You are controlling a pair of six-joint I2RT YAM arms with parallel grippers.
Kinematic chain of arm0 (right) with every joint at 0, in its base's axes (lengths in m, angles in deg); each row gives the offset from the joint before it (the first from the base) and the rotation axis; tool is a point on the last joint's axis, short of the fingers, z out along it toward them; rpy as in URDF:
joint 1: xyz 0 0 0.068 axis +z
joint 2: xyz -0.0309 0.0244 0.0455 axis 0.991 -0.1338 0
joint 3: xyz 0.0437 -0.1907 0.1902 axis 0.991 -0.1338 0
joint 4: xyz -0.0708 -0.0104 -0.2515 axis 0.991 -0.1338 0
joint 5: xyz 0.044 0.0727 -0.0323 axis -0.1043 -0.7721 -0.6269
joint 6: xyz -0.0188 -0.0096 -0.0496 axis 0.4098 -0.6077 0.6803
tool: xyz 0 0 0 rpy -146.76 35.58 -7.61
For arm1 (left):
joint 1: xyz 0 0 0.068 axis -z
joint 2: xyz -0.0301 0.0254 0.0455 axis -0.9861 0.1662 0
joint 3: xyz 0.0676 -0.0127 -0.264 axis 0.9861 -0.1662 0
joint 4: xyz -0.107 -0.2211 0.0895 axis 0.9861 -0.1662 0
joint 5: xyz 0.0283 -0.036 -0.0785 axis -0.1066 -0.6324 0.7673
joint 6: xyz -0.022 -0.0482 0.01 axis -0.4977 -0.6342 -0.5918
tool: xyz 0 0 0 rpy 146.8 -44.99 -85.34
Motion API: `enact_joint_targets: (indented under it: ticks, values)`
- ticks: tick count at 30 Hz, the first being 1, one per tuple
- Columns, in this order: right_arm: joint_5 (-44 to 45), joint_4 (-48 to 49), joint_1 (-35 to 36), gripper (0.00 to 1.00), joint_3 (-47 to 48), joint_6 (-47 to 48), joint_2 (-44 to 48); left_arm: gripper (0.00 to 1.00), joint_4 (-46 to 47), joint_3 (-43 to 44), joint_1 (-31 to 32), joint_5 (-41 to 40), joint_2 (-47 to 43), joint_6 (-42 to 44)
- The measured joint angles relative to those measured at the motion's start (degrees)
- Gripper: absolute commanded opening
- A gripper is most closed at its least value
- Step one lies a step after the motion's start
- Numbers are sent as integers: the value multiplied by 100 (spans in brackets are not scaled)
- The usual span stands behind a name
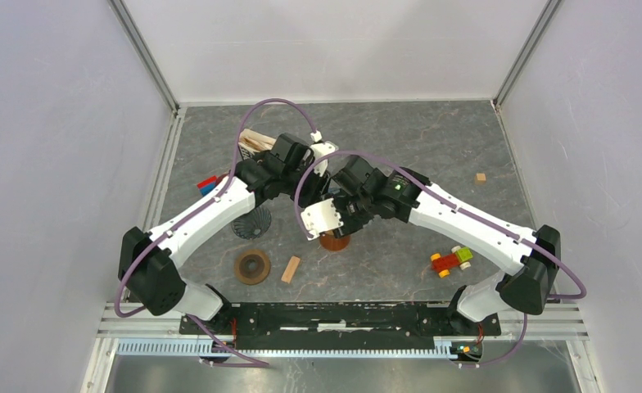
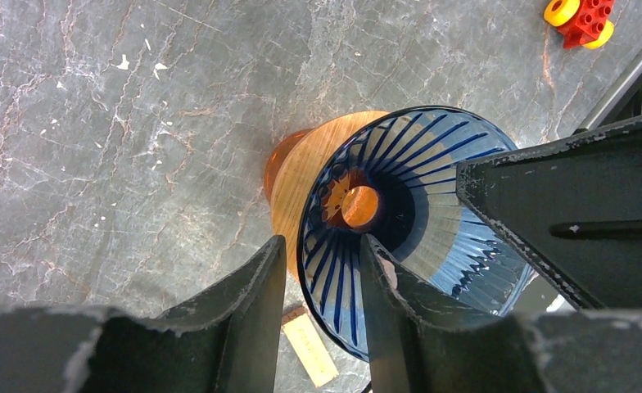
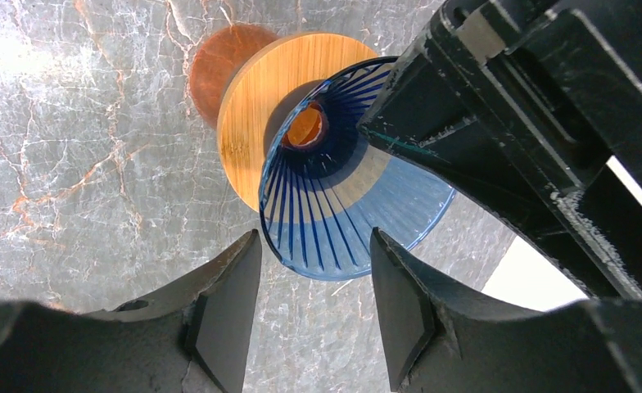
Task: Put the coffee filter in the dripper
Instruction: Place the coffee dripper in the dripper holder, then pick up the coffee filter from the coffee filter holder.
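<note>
- the coffee filter [image 2: 420, 213], a clear blue ribbed cone, is seen with its narrow holed end set at the middle of the dripper [image 2: 301, 172], whose round wooden top rests on an orange body.
- the cone's wide rim is turned toward both wrist cameras and overhangs the wooden top's edge on one side; whether it sits square or tilted cannot be told.
- the left gripper [image 2: 323, 246] is held open, its fingers [image 2: 244, 315] set either side of the filter's rim with a thin gap shown beside one finger; no clamp on the rim is seen.
- the right gripper [image 3: 316, 237] is likewise open, the rim's lowest edge being straddled loosely by its fingers [image 3: 219, 319].
- each gripper's black body is seen in the other's wrist view just beside the cone's far rim, so little room is left between the two above the filter.
- from above, the dripper [image 1: 334, 241] is mostly hidden under the right gripper.
- on the table [image 1: 400, 139], a dark ribbed cone [image 1: 252, 221], a brown ring [image 1: 252, 266] and a wooden block [image 1: 290, 268] are found near the dripper, on the robot's left side.
- a wider stretch of grey surface is shown toward the right, where a toy car [image 1: 451, 260] and a small wooden cube [image 1: 481, 177] are set well apart from the dripper.
- the table is bounded by white walls [image 1: 326, 41] on three sides and by a mounting rail [image 1: 342, 315] at the near edge.
</note>
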Motion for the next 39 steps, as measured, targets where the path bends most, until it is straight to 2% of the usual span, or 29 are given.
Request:
enact_joint_targets:
  ticks: [7, 13, 16, 18, 20, 25, 27, 31, 35, 39]
  values:
    - [-42, -31, 26, 63, -129, -85, 155, 58, -26, 13, 0, 4, -70, 44]
    - [-120, 22, 26, 64, -195, -247, 533, 79, -33, 162, -2, -4, -245, 120]
    - [-238, 92, 17, 63, -201, -400, 772, 84, -37, 286, -44, -4, -470, 216]
    - [-348, 160, -57, 62, -208, -527, 935, 81, -105, 435, -157, 4, -632, 247]
    - [-483, 236, -221, 62, -210, -643, 1086, 74, -249, 682, -428, 50, -699, 245]
    - [-750, 525, -835, 61, -345, -896, 1419, 69, -492, 1443, -2017, 260, -365, 197]
    - [-850, 592, -984, 61, -435, -964, 1504, 66, -525, 1561, -2426, 155, -127, 221]
    - [-1040, 723, -1097, 60, -673, -1045, 1609, 59, -835, 1775, -2592, 46, 470, 662]
    - [-1123, 767, -1182, 60, -879, -1062, 1648, 51, -1335, 2500, -2608, 46, 1333, 1475]
    - [-1169, 787, -1294, 60, -1025, -1082, 1690, 50, -1700, 3276, -2669, 50, 2138, 2146]
